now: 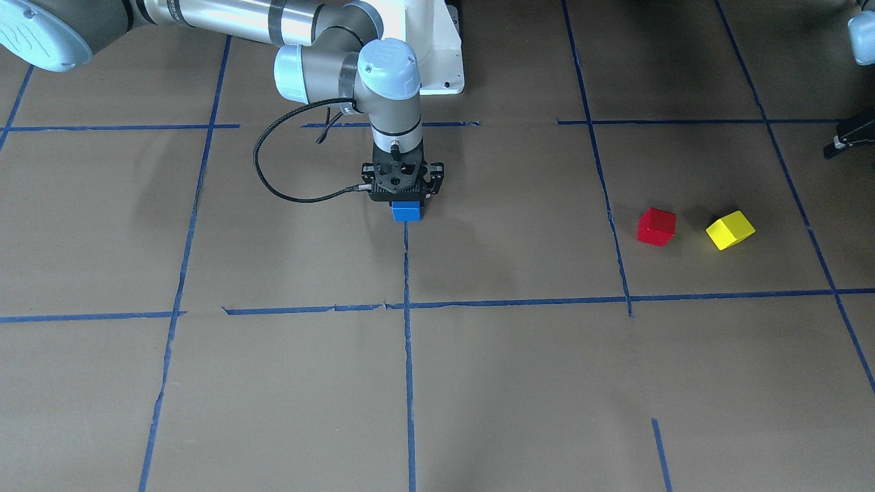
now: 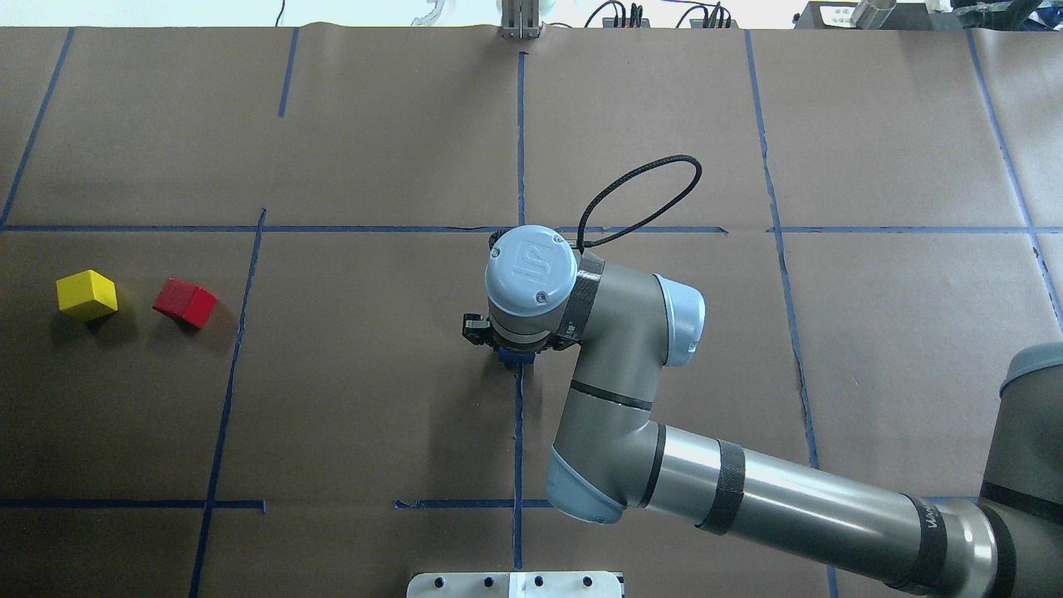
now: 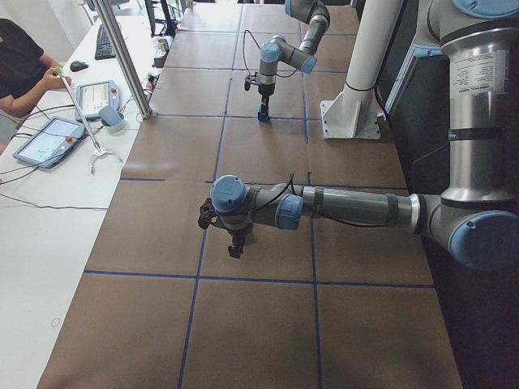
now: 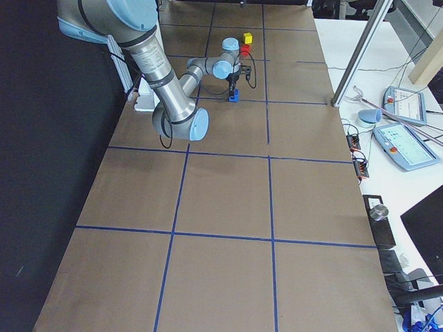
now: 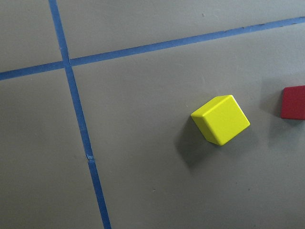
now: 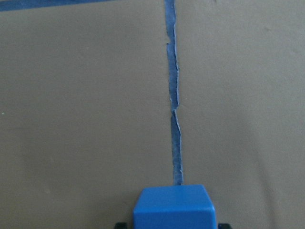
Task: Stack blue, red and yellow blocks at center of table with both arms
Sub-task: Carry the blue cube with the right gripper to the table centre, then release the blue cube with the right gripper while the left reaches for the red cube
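My right gripper [image 1: 407, 202] is opening around the blue block [image 1: 407, 212] over the tape line at the table's centre, low at the surface. The block fills the bottom of the right wrist view [image 6: 174, 207]. The red block [image 1: 657, 226] and the yellow block [image 1: 730, 229] lie side by side on my left part of the table, a little apart. The left wrist view looks down on the yellow block [image 5: 221, 119], with the red block [image 5: 293, 102] at its right edge. Only a black part of my left gripper [image 1: 847, 137] shows at the front view's edge, but it is open.
Blue tape lines [image 1: 408, 355] divide the brown paper table into squares. The white base plate [image 1: 441, 61] stands at the robot's side. A black cable [image 1: 273, 178] loops off the right wrist. A person [image 3: 20, 65] and tablets [image 3: 45, 142] are beside the table.
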